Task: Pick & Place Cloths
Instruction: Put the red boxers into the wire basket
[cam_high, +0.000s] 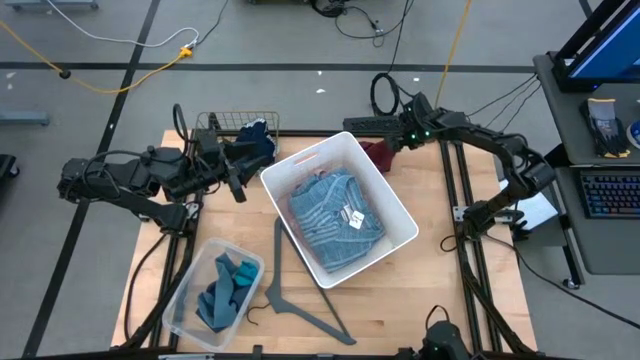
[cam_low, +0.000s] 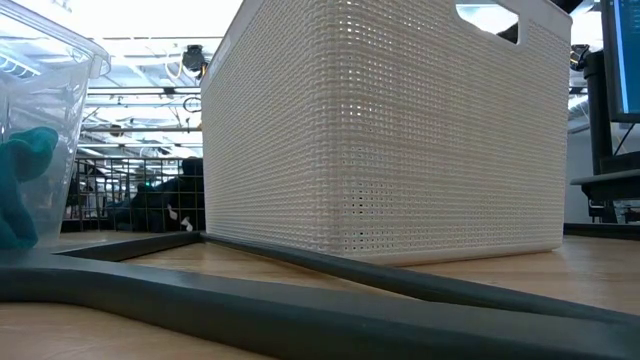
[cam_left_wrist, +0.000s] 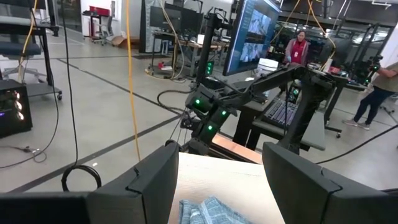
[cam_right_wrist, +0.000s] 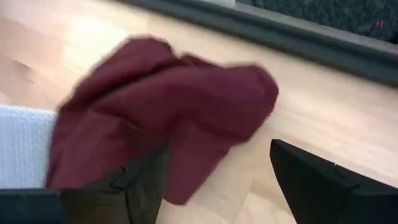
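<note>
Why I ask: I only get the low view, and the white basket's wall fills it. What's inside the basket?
Observer: A light-blue shirt with a white tag lies in the white basket.
Operator: Where's the right gripper?
Observer: The right gripper is open just above a maroon cloth, which lies loose on the table beside the basket.
Operator: And the left one?
Observer: The left gripper is open and empty at the basket's other side, pointing across its rim.
</note>
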